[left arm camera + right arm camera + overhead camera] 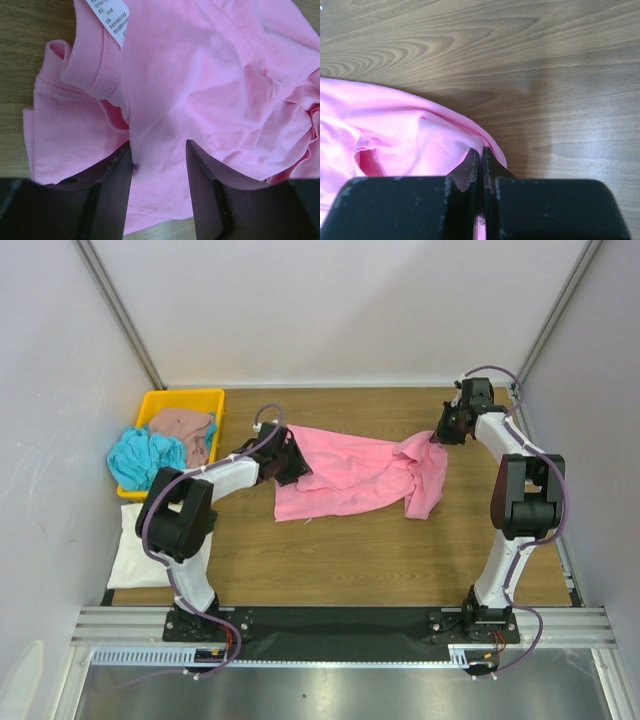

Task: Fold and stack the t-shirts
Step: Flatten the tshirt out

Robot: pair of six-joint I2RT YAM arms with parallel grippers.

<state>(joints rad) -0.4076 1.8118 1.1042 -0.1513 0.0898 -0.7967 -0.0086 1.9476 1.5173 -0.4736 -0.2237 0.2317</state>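
The pink t-shirt (350, 475) lies spread and rumpled across the middle of the table (380, 550), its long side running from 9 to 3 o'clock in the top view. Its far-right corner is drawn up towards 2 o'clock. There the right gripper (440, 435) is clenched on the hem: the right wrist view shows the two fingers pressed together (481, 152) with a sliver of pink cloth nipped between them.

At the shirt's 9 o'clock end the left gripper (292, 462) hangs over the cloth with its jaws spread wide and holding nothing (159, 150). Flat pink fabric shows in the gap. The ribbed collar (85, 65) and a white label (112, 17) sit towards 11 o'clock from the fingers (the print is too small to read).

The surface is wood-grain board. At its 10 o'clock corner stands a yellow tray (190, 398) holding the brown-pink t-shirt (185, 425). The turquoise t-shirt (140, 455) spills over the tray's near-left rim. The cream-white t-shirt (135, 550) lies at 8 o'clock by the table's left edge, partly hidden behind the left arm.

Pale walls (330, 310) close in the left, far and right sides. Bare board stretches from the pink shirt's near edge towards 6 o'clock, and a narrower strip runs along the far wall at 12 o'clock.
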